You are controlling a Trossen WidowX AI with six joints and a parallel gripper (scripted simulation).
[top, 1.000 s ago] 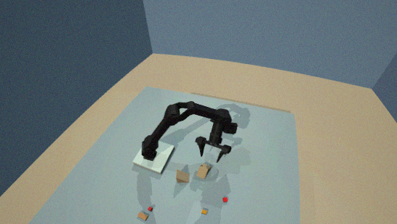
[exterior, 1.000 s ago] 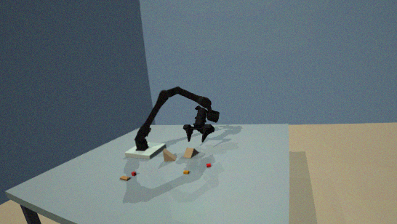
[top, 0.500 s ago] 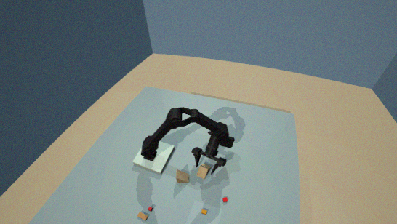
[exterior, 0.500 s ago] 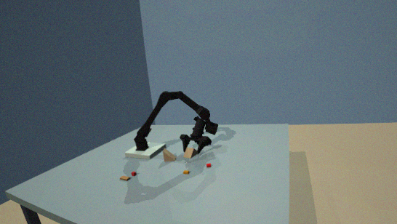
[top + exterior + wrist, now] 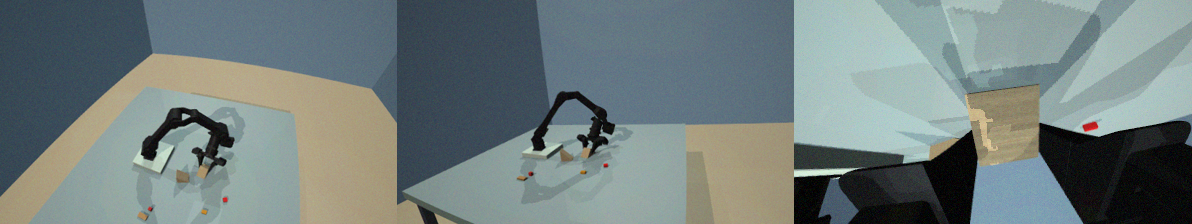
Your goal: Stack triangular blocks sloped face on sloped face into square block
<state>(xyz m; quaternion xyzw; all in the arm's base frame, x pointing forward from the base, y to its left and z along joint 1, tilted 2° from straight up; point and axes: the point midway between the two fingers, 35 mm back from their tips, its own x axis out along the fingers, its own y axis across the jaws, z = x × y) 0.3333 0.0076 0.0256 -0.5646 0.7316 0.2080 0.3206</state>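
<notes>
One tan triangular block (image 5: 202, 172) (image 5: 585, 153) (image 5: 1009, 120) is at the table beneath the hand. My gripper (image 5: 205, 168) (image 5: 589, 149) (image 5: 1002, 129) is shut on this block, one finger against each side; the wrist view shows one face between the fingers. Whether its underside touches the table is hard to tell. The other triangular block (image 5: 182, 177) (image 5: 566, 156) stands on the table a short way to the left in the top and exterior views, apart from the held one. A small part of it (image 5: 942, 148) shows behind the left finger in the wrist view.
The arm's pale base plate (image 5: 163, 160) (image 5: 555, 150) lies left of the blocks. Toward the top and exterior views lie a red cube (image 5: 225, 199) (image 5: 606, 165) (image 5: 1090, 126), an orange piece (image 5: 204, 212) (image 5: 583, 172), another red cube (image 5: 150, 209) (image 5: 531, 174) and a flat orange-brown piece (image 5: 142, 216) (image 5: 521, 178).
</notes>
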